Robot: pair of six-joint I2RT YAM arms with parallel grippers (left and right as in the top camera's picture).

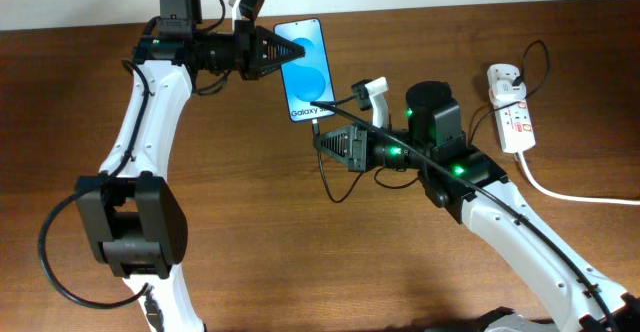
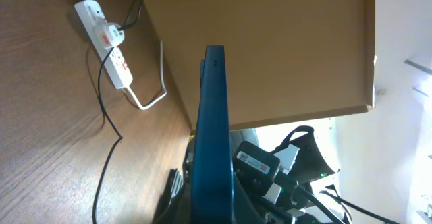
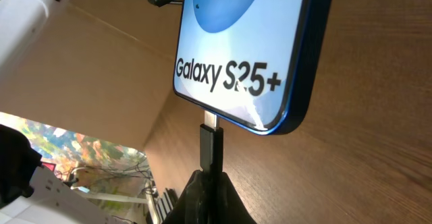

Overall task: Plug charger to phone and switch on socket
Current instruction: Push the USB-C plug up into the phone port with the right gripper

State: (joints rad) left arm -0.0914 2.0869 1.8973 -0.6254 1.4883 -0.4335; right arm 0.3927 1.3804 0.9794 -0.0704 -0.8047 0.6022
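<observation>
Near end of phone (image 1: 312,77) meets charger (image 3: 210,146)
The left jaws clamp its left edge; the right jaws pinch the charger just nearer, along the phone's long axis, metal tip partly showing; socket (image 1: 518,124) far right.

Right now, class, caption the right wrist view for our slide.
Right gripper holds the charger tip against the port of the phone.

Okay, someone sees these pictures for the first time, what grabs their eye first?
The phone, its screen bright blue, at the far middle of the table, gripped at one side by the left gripper. At its bottom edge the right gripper holds the tip of the charger against it. The white socket lies far right.
</observation>
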